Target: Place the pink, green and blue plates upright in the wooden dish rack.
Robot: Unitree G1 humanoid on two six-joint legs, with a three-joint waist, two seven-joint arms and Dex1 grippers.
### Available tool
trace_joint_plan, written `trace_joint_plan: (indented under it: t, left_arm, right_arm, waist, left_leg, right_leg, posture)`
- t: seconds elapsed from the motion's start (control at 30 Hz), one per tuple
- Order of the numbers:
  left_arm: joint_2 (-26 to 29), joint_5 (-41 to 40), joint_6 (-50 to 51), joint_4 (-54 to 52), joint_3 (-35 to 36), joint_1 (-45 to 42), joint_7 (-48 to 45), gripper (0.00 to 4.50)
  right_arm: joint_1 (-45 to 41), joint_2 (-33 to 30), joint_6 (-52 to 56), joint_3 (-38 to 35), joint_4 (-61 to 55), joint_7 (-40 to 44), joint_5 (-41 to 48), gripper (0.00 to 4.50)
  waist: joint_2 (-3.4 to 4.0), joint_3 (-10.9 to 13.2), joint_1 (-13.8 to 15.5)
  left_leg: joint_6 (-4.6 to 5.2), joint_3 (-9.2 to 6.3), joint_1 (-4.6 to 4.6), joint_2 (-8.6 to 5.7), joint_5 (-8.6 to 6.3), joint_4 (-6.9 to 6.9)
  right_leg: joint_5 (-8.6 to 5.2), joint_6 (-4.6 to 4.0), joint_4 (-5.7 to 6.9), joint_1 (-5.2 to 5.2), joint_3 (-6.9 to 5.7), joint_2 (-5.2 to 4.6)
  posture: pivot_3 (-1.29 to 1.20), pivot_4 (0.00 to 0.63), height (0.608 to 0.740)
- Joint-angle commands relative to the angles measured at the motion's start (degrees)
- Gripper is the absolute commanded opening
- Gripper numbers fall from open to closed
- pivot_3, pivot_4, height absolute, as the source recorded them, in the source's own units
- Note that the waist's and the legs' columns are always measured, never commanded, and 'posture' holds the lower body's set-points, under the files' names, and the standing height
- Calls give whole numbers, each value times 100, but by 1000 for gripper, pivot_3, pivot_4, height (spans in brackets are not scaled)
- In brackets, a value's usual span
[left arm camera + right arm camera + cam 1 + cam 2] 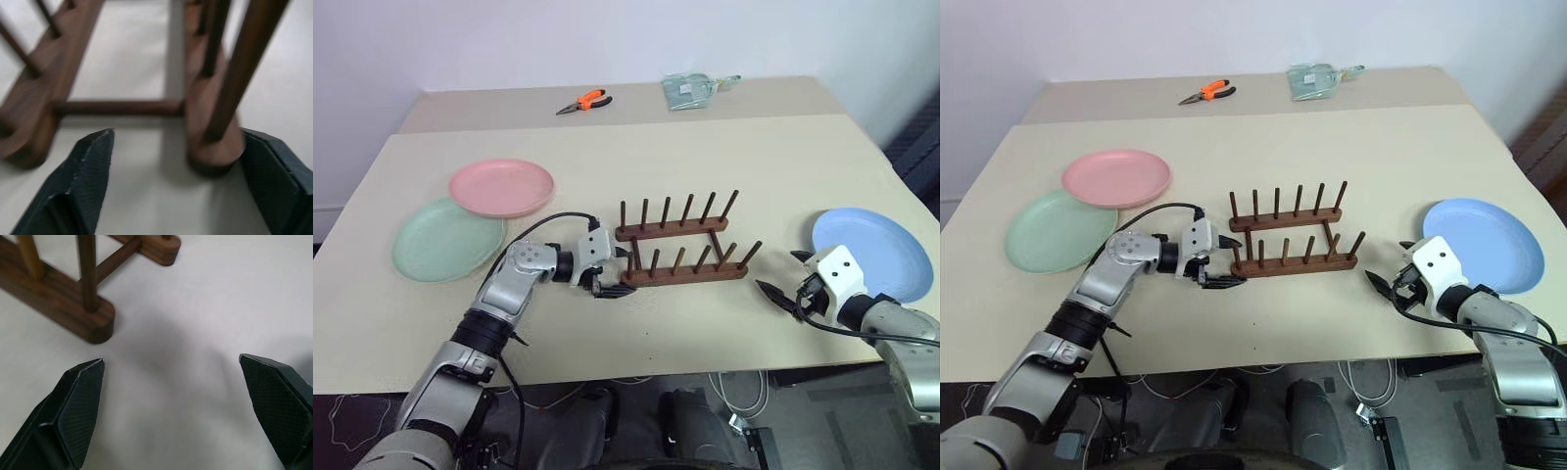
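The wooden dish rack [680, 245] stands empty of plates in the middle of the table. My left gripper [618, 273] is open at the rack's left end; in the left wrist view the end of one base rail [212, 156] lies between the fingers, close to one pad. My right gripper [785, 275] is open over bare table just right of the rack, nothing between its fingers. The pink plate [501, 186] lies flat at the left, overlapping the green plate [445, 240]. Flat at the right edge lies the blue plate [873, 253], behind my right gripper.
Orange-handled pliers [584, 101] and a small plastic bag [690, 90] lie at the far side of the table. The table's front edge [636, 377] runs just below both arms.
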Motion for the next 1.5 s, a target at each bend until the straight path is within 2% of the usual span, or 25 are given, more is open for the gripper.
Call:
trace_joint_plan:
  t: [0.03,0.07,0.1,0.17,0.23,0.27,0.3,0.33,0.4,0.5,0.6,0.7,0.83,1.07,1.33,1.43,1.5]
  left_arm:
    - [472,-108,624,-500,260,498,12,3478]
    - [595,-323,945,-909,348,784,-56,3222]
    - [692,-511,1196,-1294,395,1036,-113,2938]
    - [786,-784,1542,-1896,406,1369,-143,1961]
    - [615,-855,1757,-2368,235,1564,79,886]
    - [471,-820,1835,-2519,132,1611,254,560]
    - [376,-791,1896,-2623,68,1643,375,522]
    - [293,-756,1932,-2681,-7,1655,457,522]
    - [-59,-541,1840,-2634,-183,1647,881,522]
    - [-1035,45,1791,-1913,-267,1413,2335,522]
    - [-1528,424,1694,-1195,-97,1087,3265,522]
    - [-1812,478,1504,-501,47,706,3740,522]
    - [-1939,442,1162,140,116,309,3930,522]
    - [-1928,418,839,517,84,34,3782,522]
    - [-1963,386,796,556,73,-24,3715,522]
    - [-1814,206,1052,55,189,180,3555,522]
    - [-1619,-24,1236,-442,423,352,3394,1045]
  right_arm:
    - [87,-129,-72,-43,-180,234,144,3974]
    - [148,-152,-26,9,-257,344,183,3715]
    - [194,-161,29,60,-329,431,228,3232]
    - [254,-154,98,126,-442,518,282,2169]
    - [237,-92,155,314,-534,542,260,1036]
    - [211,-51,192,409,-569,535,252,666]
    - [197,-24,220,471,-598,525,249,163]
    - [175,0,239,524,-613,500,236,75]
    - [40,96,237,703,-574,341,99,75]
    - [-307,447,217,1137,-503,22,-119,75]
    - [-757,702,172,1473,-168,-538,-695,75]
    - [-1348,1033,253,1582,286,-1022,-907,75]
    - [-1904,1168,179,1674,846,-1229,-1125,75]
    - [-2422,1088,52,1708,1568,-1396,-1398,75]
    - [-2576,1066,-79,1597,1951,-1665,-1530,75]
    - [-2455,1013,9,1652,1592,-1310,-1314,75]
    - [-2307,938,-40,1692,1246,-981,-1158,582]
  waist:
    - [2,-2,-15]
    - [5,-3,-28]
    - [8,-5,-57]
    - [10,-6,-66]
    - [17,-10,-47]
    - [16,-10,-15]
    - [16,-10,23]
    - [14,-9,43]
    - [12,-9,63]
    - [10,-10,68]
    - [8,-11,50]
    - [5,-14,27]
    - [7,-15,37]
    - [8,-17,35]
    - [8,-17,34]
    - [8,-17,32]
    - [8,-17,2]
  left_leg:
    - [0,0,2,0,0,0]
    - [-1,0,3,1,0,-1]
    - [0,1,4,1,0,-4]
    - [0,1,7,2,-1,-11]
    - [0,1,7,1,-2,-7]
    - [-6,1,8,1,-6,-4]
    - [-9,1,8,1,-8,-2]
    - [-9,2,8,1,-9,3]
    - [-9,1,8,1,-10,6]
    - [-9,2,8,0,-10,7]
    - [-9,0,9,1,-10,23]
    - [-10,0,22,1,-10,32]
    - [-10,-1,27,1,-10,33]
    - [-8,-1,26,-1,-11,34]
    - [-8,-1,26,-1,-11,36]
    - [-8,-1,26,-1,-11,36]
    - [-6,-1,24,-1,-12,31]
  right_leg:
    - [0,0,1,2,0,0]
    - [0,0,1,2,1,1]
    - [-1,-1,0,3,3,1]
    - [-2,-2,0,4,3,0]
    - [-2,-3,-1,8,4,-2]
    - [-6,-8,-2,12,4,-2]
    - [-9,-14,-4,15,3,-3]
    - [-10,-14,-6,21,1,-4]
    - [-12,-16,-13,26,-3,-6]
    - [-11,-15,-16,28,-4,-8]
    - [-10,-13,-14,37,-11,-7]
    - [-7,-7,-9,50,-12,-3]
    - [-3,3,-6,53,-14,-2]
    - [-2,7,-3,51,-15,-2]
    - [-2,7,-3,52,-15,-2]
    - [-2,7,-3,52,-15,-2]
    - [-2,8,-3,46,-14,-2]
  posture:
    - [0,150,727]
    - [0,150,727]
    - [0,150,727]
    - [0,150,727]
    - [0,150,727]
    - [0,150,727]
    - [0,150,727]
    - [0,150,727]
    - [0,150,727]
    - [0,150,727]
    - [0,150,727]
    - [0,150,727]
    - [0,150,727]
    - [0,150,727]
    - [0,150,727]
    - [0,150,727]
    - [0,150,727]
